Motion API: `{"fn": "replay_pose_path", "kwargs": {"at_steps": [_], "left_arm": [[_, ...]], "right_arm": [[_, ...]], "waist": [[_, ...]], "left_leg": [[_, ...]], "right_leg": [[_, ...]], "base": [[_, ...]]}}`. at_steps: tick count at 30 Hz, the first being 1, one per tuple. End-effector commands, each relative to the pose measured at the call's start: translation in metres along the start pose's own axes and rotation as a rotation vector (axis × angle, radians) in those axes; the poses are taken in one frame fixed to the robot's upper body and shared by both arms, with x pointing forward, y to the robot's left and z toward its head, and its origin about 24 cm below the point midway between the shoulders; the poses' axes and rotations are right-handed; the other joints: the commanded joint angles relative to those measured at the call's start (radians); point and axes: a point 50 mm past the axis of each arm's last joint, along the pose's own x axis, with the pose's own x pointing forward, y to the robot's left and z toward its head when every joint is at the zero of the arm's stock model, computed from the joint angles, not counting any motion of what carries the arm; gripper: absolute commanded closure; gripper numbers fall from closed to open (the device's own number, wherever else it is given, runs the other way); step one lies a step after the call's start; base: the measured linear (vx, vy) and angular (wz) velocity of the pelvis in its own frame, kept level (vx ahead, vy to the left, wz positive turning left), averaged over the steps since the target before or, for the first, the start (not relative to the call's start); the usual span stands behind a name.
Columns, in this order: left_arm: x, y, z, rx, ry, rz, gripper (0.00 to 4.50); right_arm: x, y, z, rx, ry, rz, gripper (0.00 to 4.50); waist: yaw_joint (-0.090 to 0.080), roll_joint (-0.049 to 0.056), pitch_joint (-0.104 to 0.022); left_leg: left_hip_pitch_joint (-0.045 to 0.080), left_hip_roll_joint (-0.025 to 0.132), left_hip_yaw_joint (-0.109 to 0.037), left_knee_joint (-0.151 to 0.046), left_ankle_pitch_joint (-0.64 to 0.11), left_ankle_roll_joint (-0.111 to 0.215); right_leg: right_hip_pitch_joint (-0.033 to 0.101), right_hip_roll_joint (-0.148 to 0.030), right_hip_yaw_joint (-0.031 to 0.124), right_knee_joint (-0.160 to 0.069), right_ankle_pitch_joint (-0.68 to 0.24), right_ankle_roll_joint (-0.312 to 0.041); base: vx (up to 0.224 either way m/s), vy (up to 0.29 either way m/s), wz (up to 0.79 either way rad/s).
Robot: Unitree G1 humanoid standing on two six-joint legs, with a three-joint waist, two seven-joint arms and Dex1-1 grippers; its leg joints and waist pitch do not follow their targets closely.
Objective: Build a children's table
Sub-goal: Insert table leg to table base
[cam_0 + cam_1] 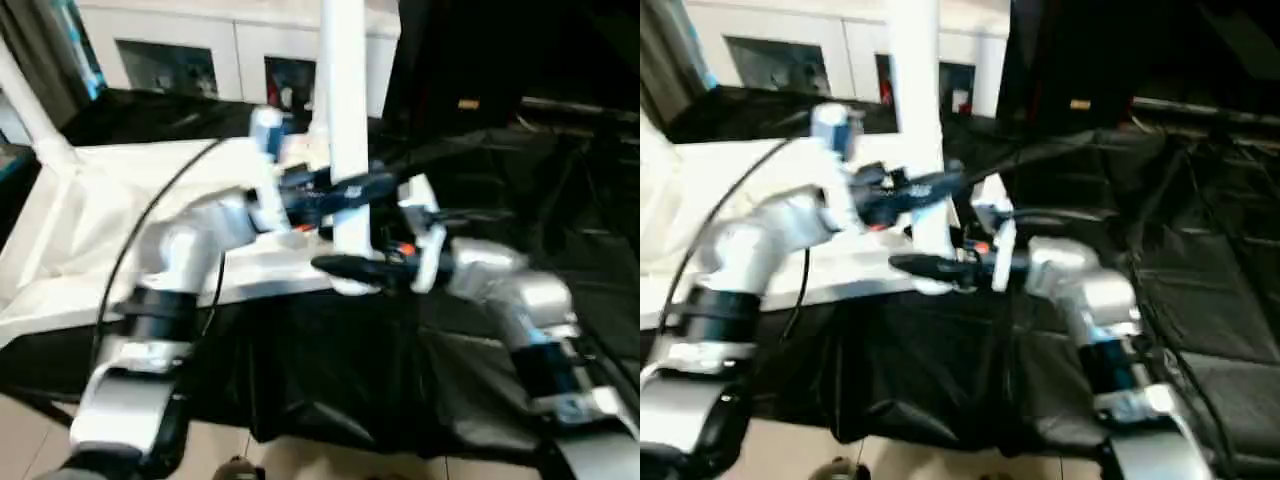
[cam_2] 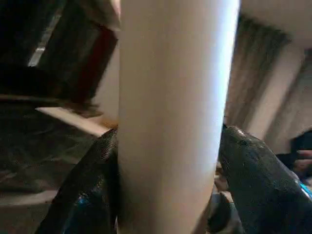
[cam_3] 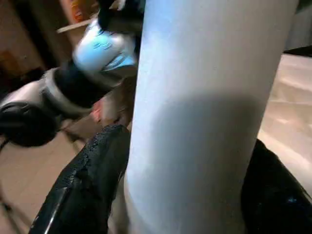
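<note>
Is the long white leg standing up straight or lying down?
Standing up. The long white tubular leg is held upright in the air, with the left gripper and right gripper around it.

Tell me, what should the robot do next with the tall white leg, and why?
Probably close the left hand on the leg, then let go with the right. It is held upright in the air, with the right hand clamped around it and the left hand still open around it, one above the other.
</note>
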Motion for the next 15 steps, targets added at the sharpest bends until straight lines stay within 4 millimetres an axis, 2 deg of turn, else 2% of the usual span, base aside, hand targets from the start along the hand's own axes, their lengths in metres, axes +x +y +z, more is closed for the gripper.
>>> {"fn": "replay_pose_path", "kwargs": {"at_steps": [1,2,6,8,10,13,15], "left_arm": [[0.0077,-0.0091,0.0119,0.020,-0.014,-0.101,1.33],[0.0081,-0.0098,0.0126,0.013,-0.008,-0.117,1.61],[0.0077,-0.0113,0.0132,0.003,0.003,-0.140,1.69],[0.0095,-0.0091,0.0118,0.005,0.013,-0.122,2.03],[0.0103,-0.0078,0.0104,0.011,0.019,-0.107,2.11],[0.0104,-0.0057,0.0094,0.013,0.017,-0.078,2.47],[0.0100,-0.0046,0.0096,0.022,0.015,-0.058,2.47]], "right_arm": [[-0.0036,0.0005,-0.0065,0.038,0.022,0.000,1.84],[-0.0035,0.0013,-0.0073,0.041,0.026,0.005,1.84],[-0.0035,0.0036,-0.0080,0.047,0.032,0.017,1.84],[-0.0035,0.0052,-0.0087,0.050,0.036,0.019,1.84],[-0.0036,0.0054,-0.0088,0.048,0.036,0.016,1.84],[-0.0037,0.0057,-0.0091,0.041,0.038,0.010,1.85],[-0.0035,0.0055,-0.0092,0.028,0.041,0.003,1.85]], "waist": [[0.001,0.009,-0.076],[0.001,0.016,-0.078],[-0.002,0.012,-0.079],[-0.001,0.016,-0.082],[-0.001,0.016,-0.082],[-0.001,0.016,-0.083],[-0.002,0.015,-0.081]], "left_leg": [[0.026,0.014,-0.008,-0.070,-0.308,-0.017],[0.025,0.013,-0.012,-0.071,-0.306,-0.024],[0.026,0.012,-0.012,-0.071,-0.300,-0.026],[0.025,0.012,-0.012,-0.069,-0.284,-0.025],[0.022,0.011,-0.011,-0.068,-0.272,-0.021],[0.023,0.012,-0.011,-0.068,-0.274,-0.020],[0.023,0.011,-0.012,-0.069,-0.281,-0.020]], "right_leg": [[0.049,-0.034,0.025,-0.071,-0.269,-0.227],[0.050,-0.036,0.024,-0.071,-0.273,-0.218],[0.050,-0.034,0.025,-0.071,-0.250,-0.217],[0.051,-0.034,0.025,-0.067,-0.207,-0.230],[0.053,-0.033,0.024,-0.064,-0.180,-0.237],[0.053,-0.033,0.023,-0.066,-0.179,-0.240],[0.054,-0.034,0.024,-0.068,-0.200,-0.236]], "base": [[0.000,0.000,0.00],[0.000,0.000,0.00],[0.000,0.000,0.00],[0.000,0.000,0.00],[0.000,0.000,0.00],[0.000,0.000,0.00],[0.000,0.000,0.00]]}}
